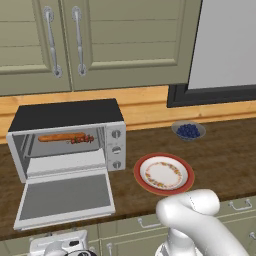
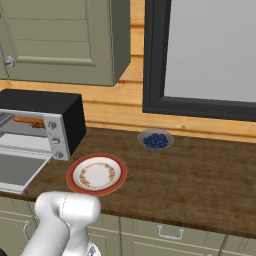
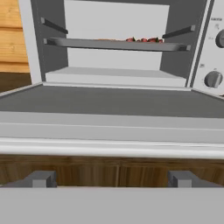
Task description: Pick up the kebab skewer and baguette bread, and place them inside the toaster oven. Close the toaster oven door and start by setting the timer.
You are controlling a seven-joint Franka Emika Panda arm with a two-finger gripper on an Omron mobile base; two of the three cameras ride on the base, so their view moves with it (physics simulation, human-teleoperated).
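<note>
Both foods already lay on the toaster oven (image 1: pixel 65 145) rack, so the empty, wide-spread hand (image 3: pixel 111 179) at the hand view's bottom faced the lowered toaster oven door (image 3: pixel 111 118), whose bar handle (image 3: pixel 111 148) ran left-to-right just above its fingertips.

My worktop (image 1: pixel 225 150) is dark brown wood grain; the toaster oven (image 1: pixel 116 145) silver with a black top, its door (image 1: pixel 65 196) grey-glassed; golden-orange baguette (image 1: pixel 60 137); red-rimmed white plate (image 1: pixel 164 174) with floral ring; blue berries (image 1: pixel 188 130); olive cabinets (image 1: pixel 125 40)
</note>
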